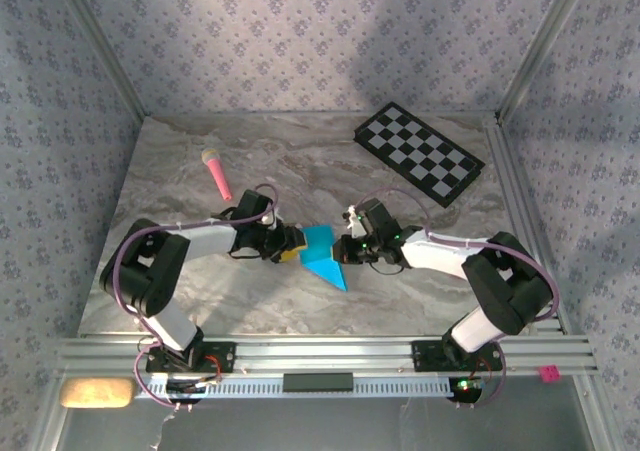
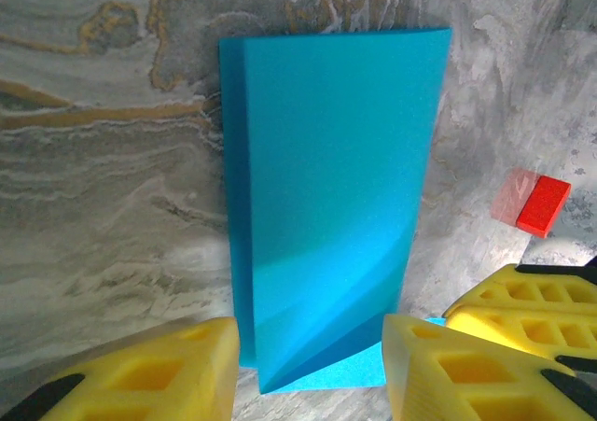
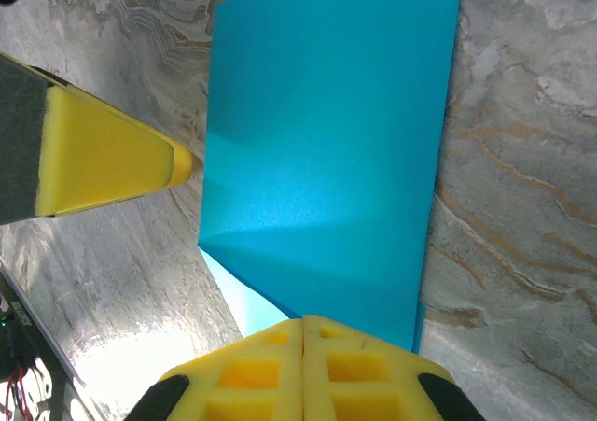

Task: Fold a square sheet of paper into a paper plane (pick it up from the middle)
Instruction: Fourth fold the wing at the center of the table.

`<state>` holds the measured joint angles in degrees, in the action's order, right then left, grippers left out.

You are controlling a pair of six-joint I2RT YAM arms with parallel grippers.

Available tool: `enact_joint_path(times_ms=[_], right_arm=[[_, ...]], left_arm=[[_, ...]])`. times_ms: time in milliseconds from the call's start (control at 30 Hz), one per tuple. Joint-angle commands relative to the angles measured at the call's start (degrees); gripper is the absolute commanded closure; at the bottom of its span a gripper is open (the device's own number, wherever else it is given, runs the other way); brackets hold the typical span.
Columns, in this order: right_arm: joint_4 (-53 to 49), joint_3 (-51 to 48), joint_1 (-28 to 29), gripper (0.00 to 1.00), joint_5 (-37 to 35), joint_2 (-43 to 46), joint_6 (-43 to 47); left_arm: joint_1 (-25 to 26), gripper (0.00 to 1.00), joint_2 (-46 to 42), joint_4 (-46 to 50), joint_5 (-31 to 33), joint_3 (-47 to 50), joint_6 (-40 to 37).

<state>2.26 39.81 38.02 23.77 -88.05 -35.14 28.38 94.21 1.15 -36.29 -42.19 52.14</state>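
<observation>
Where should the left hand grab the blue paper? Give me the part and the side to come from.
Take the folded end of the blue paper nearest the left hand, where layers stack into a raised edge. Come in low from the left: its open fingers straddle that end, and the right hand appears to pinch the opposite side.

A: Any room around the folded blue paper (image 1: 322, 252)?
B: Sides are blocked, left gripper (image 1: 292, 245) and right gripper (image 1: 344, 251) crowd it. Behind it the tabletop (image 1: 300, 161) is open; pink stick (image 1: 217, 174) and checkerboard (image 1: 420, 153) sit well off.
</observation>
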Motion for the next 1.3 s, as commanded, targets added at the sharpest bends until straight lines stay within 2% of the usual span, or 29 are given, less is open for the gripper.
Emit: enact_joint_path(times_ms=[0,1067,1267], right_arm=[[1.21,-0.91,-0.62,0.94,1.19,1.51,-0.46],[5.65,-3.5,-1.72,0.97,3.83,4.39,-2.57],[5.65,-3.81,-1.88,0.96,3.88,4.41,-2.48]], left_arm=[[-0.38,0.55,0.83,-1.41,-1.61,-1.58,0.56],[0.39,0.53,3.39,-2.53,-2.41,-3.13,0.59],[0.92,0.63,3.99,-3.43,-2.13,-3.87,1.03]])
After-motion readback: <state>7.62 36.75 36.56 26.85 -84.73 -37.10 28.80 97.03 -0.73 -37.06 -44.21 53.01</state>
